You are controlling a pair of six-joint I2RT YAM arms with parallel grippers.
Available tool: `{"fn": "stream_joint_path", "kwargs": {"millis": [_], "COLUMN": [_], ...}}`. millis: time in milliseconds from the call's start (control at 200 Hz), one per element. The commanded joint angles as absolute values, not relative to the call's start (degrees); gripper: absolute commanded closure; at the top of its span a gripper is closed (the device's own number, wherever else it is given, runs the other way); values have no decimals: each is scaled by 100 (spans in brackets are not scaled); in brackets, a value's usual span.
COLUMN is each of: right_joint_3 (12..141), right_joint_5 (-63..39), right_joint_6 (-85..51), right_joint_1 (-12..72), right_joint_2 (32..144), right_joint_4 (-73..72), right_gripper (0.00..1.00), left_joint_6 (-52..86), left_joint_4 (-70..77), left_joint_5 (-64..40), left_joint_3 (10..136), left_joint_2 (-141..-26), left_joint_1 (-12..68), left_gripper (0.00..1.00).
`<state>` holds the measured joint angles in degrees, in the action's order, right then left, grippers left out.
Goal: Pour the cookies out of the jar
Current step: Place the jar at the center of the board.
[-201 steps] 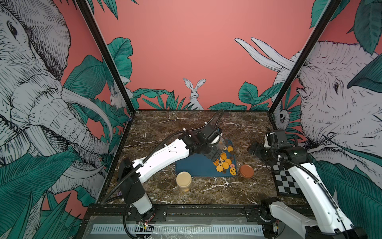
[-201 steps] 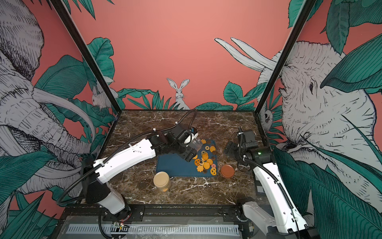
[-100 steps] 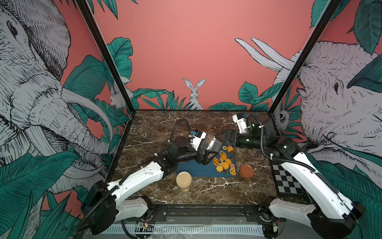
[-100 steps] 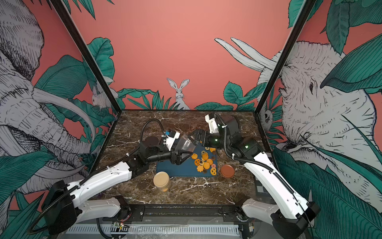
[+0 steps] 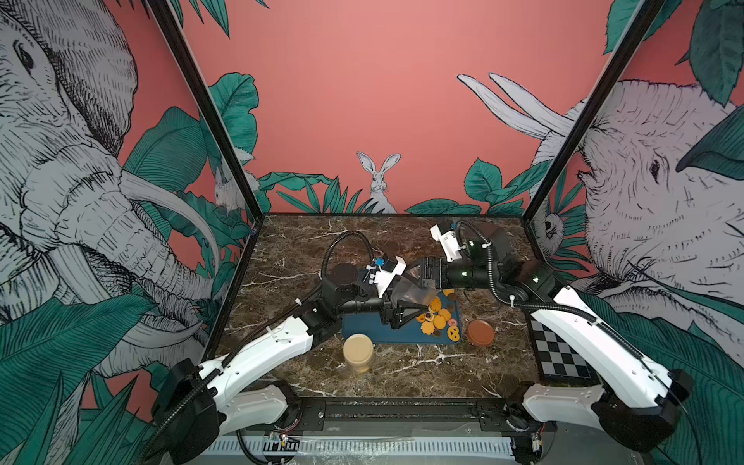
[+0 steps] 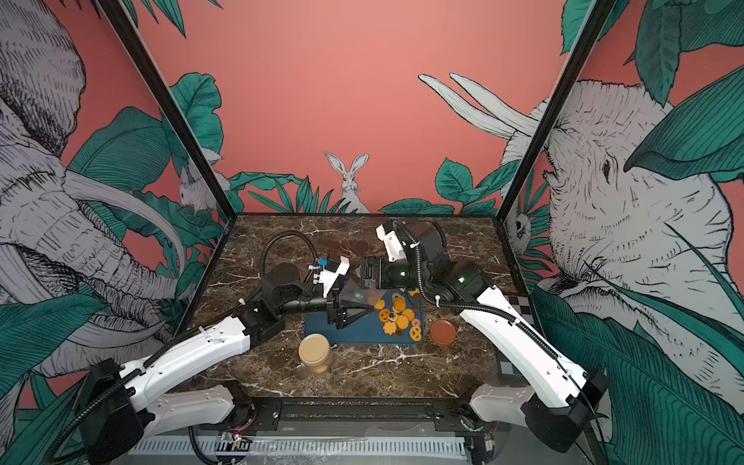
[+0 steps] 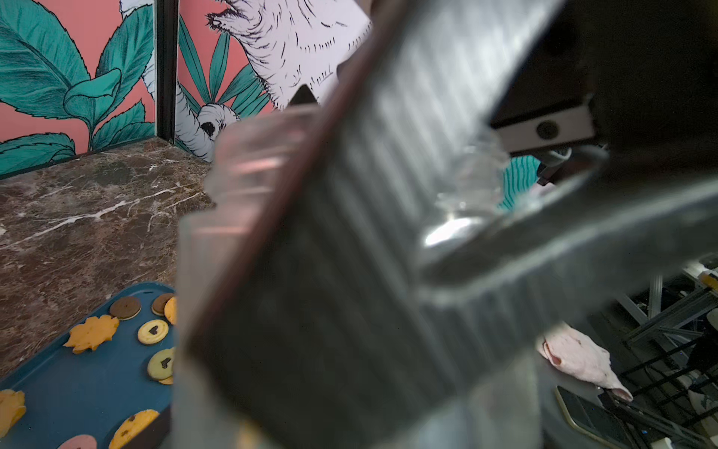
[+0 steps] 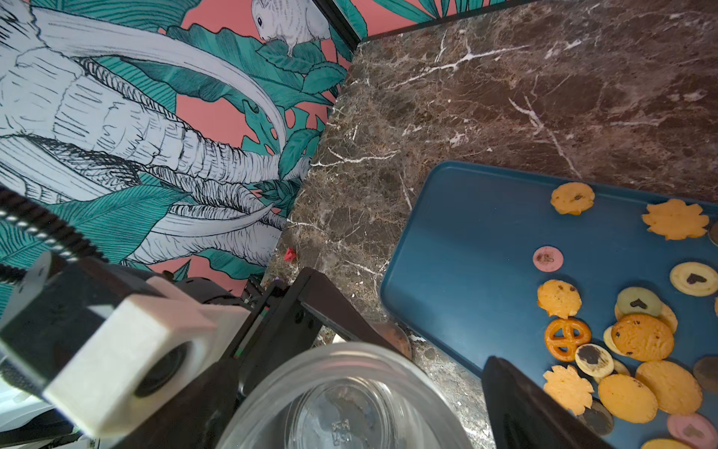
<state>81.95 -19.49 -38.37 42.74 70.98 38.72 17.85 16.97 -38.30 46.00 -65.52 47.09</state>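
My left gripper (image 5: pixel 410 308) is shut on a clear glass jar (image 5: pixel 404 290), held tilted above the blue tray (image 5: pixel 362 328). In the left wrist view one blurred grey finger (image 7: pixel 349 252) covers most of the jar (image 7: pixel 252 163). My right gripper (image 5: pixel 420 280) stands open around the jar's round end (image 8: pixel 342 396). Its finger (image 8: pixel 520 404) is a little apart from the glass. Through the glass the jar looks empty. The cookies (image 5: pixel 439 320) lie heaped on the tray's right part, mostly orange, in both top views (image 6: pixel 398 318) and the right wrist view (image 8: pixel 629 350).
A second jar with a cream lid (image 5: pixel 357 351) stands on the marble in front of the tray. A brown lid (image 5: pixel 480 333) lies right of the tray. A checkerboard (image 5: pixel 559 354) lies along the right wall. Walls close in on three sides.
A second ago my right arm was drawn back by the right wall. It has swung in to the jar. My left arm has pulled back and risen, still holding the jar.
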Motion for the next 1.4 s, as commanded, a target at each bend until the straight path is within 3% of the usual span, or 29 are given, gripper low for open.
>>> {"fn": "stream_joint_path", "kwargs": {"millis": [0, 470, 570, 610, 800, 855, 955, 1010, 1030, 1080, 1110, 1130, 1240, 1295, 1391], "right_joint_3": [8085, 7951, 7879, 7862, 7896, 7944, 8041, 8064, 8066, 8047, 8030, 8018, 7954, 7954, 7970], "right_joint_5": [-1956, -1986, -1958, -1950, -1928, -1795, -1466, -1338, -1291, -1172, -1111, -1079, -1003, -917, -615], "right_joint_6": [-3856, -3796, -3823, -3836, -3829, -3810, -3735, -3688, -3675, -3674, -3679, -3674, -3698, -3709, -3725], "right_joint_1": [4315, 4415, 4431, 4432, 4438, 4438, 4438, 4439, 4438, 4438, 4434, 4438, 4437, 4443, 4431], "right_joint_2": [6928, 6946, 6937, 6943, 6986, 7003, 7055, 7099, 7109, 7123, 7125, 7123, 7103, 7098, 7101], "right_joint_4": [3881, 4386, 4393, 4396, 4417, 4526, 4838, 4985, 5020, 5071, 5095, 5094, 5020, 5008, 5116], "right_gripper": [0, 2, 8, 15, 78, 87, 91, 95, 100, 100, 100, 100, 100, 100, 100], "left_joint_6": [1516, 1327, 1323, 1327, 1311, 1277, 1240, 1269, 1289, 1314, 1318, 1318, 1339, 1366, 1382], "left_joint_4": [2004, 1654, 1642, 1652, 1550, 1378, 1109, 1035, 1006, 927, 904, 879, 827, 829, 801], "left_joint_5": [-3862, -3649, -3683, -3708, -3617, -3490, -3041, -2898, -2837, -2687, -2629, -2605, -2606, -2642, -2632], "left_joint_3": [4721, 4569, 4562, 4561, 4627, 4682, 4763, 4789, 4805, 4812, 4815, 4822, 4802, 4768, 4679], "left_joint_2": [-6187, -6090, -6091, -6091, -6177, -6216, -6279, -6325, -6351, -6400, -6428, -6451, -6595, -6642, -6658], "left_joint_1": [4676, 4676, 4676, 4677, 4676, 4676, 4668, 4667, 4668, 4667, 4669, 4667, 4667, 4668, 4667], "left_gripper": [100, 100, 100, 100, 100, 100, 100, 78, 74, 67, 43, 34, 29, 2, 0]}}
